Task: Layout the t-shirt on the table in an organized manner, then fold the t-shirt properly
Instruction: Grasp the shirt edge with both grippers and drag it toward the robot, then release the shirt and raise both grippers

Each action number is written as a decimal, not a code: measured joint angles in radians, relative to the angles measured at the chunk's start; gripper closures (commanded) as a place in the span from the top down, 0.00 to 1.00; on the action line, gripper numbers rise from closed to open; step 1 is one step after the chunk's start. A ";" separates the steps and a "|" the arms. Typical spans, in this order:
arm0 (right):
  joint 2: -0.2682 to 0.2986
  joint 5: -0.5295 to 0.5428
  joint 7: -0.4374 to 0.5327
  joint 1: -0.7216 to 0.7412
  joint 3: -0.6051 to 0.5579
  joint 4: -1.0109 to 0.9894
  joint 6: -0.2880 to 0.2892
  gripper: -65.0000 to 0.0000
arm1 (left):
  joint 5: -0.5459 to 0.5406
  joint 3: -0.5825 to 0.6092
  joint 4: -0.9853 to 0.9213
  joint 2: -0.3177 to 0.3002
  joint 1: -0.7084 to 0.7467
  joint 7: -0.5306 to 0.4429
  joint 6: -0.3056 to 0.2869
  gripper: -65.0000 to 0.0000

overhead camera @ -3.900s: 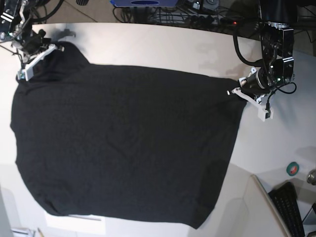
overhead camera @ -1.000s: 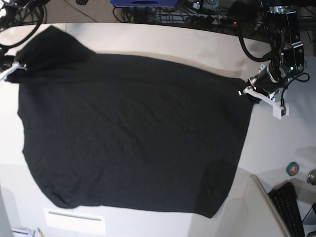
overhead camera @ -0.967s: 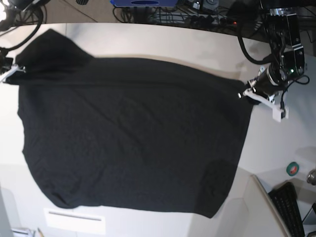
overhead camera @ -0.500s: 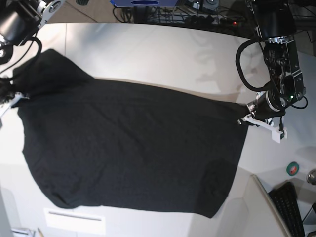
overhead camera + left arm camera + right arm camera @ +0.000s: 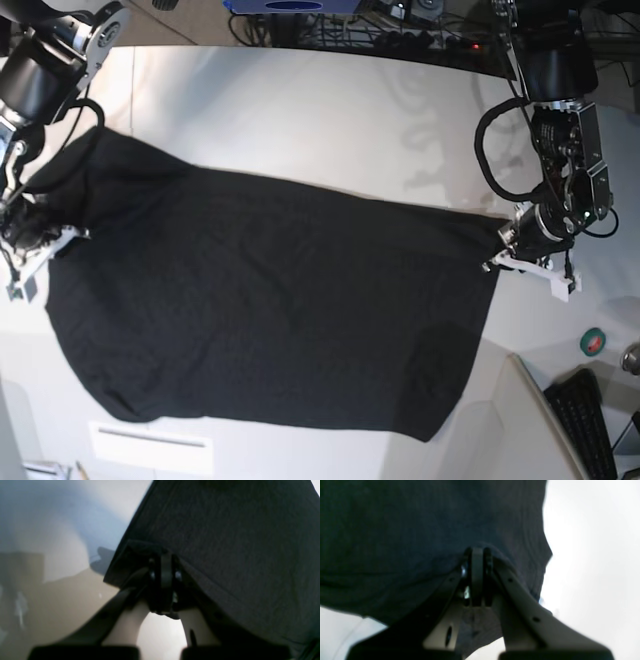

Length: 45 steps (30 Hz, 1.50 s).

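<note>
The black t-shirt (image 5: 270, 300) lies spread over the off-white table (image 5: 330, 110), plain side up, with no print showing. At its right upper corner my left gripper (image 5: 503, 252) is shut on the cloth; in the left wrist view the fingers (image 5: 162, 580) pinch a folded edge of the t-shirt (image 5: 237, 542). On the base view's left my right gripper (image 5: 45, 240) is shut on the shirt's upper left part, where a sleeve bunches up behind it. In the right wrist view the closed fingers (image 5: 477, 575) hold dark t-shirt fabric (image 5: 407, 530).
A green tape roll (image 5: 593, 342) and a black keyboard (image 5: 590, 420) sit at the right front, past a raised table edge. Cables and equipment (image 5: 400, 20) crowd the far side. A white label strip (image 5: 150, 445) lies by the shirt's front hem.
Both grippers have pulled their shirt corners toward the front of the table. The shirt's upper edge has slid down with them, baring more tabletop behind it. The left grip stayed shut; the right opened and shut again.
</note>
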 measured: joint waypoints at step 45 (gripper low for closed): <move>-0.040 -0.002 0.236 0.046 0.100 -0.040 -0.119 0.49 | -0.002 -0.013 -0.290 -0.010 -0.160 -0.216 0.046 1.00</move>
